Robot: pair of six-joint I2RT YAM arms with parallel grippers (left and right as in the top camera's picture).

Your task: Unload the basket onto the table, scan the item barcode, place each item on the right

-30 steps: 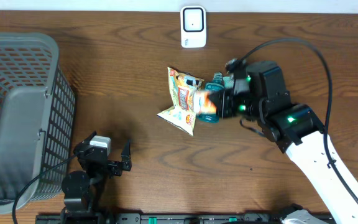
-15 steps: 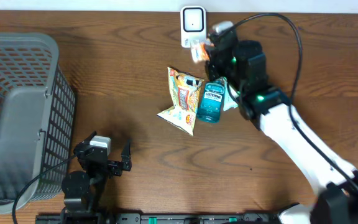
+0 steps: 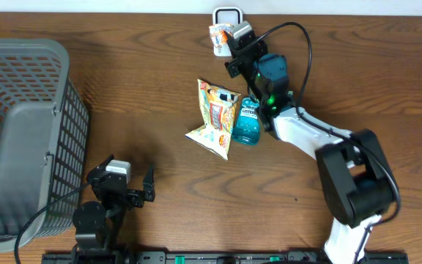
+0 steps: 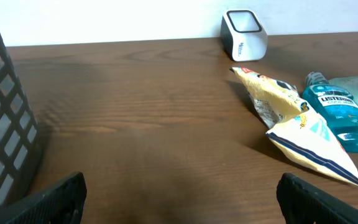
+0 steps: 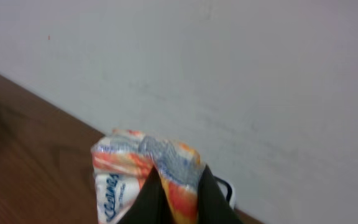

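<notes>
Crinkly orange-and-white plastic tissue pack (image 5: 122, 167) pinched by right tool (image 5: 179, 194), arm outstretched towards white boxy scanner (image 4: 244, 36), left tool (image 3: 123, 182) spread wide.

Dark wooden table (image 3: 123, 95) meets plain white wall (image 4: 104, 18).

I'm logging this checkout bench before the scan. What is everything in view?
table: one, brown wood, under everything
basket: one, grey, left side
scanner: one, white, far edge, centre
snack bag: one, yellow and white, table centre
mouthwash bottle: one, blue, lying right beside the snack bag
tissue packet: one, orange and white, held up at the scanner
left gripper: one, black, open, near edge by the basket
right gripper: one, black, shut on the tissue packet
</notes>
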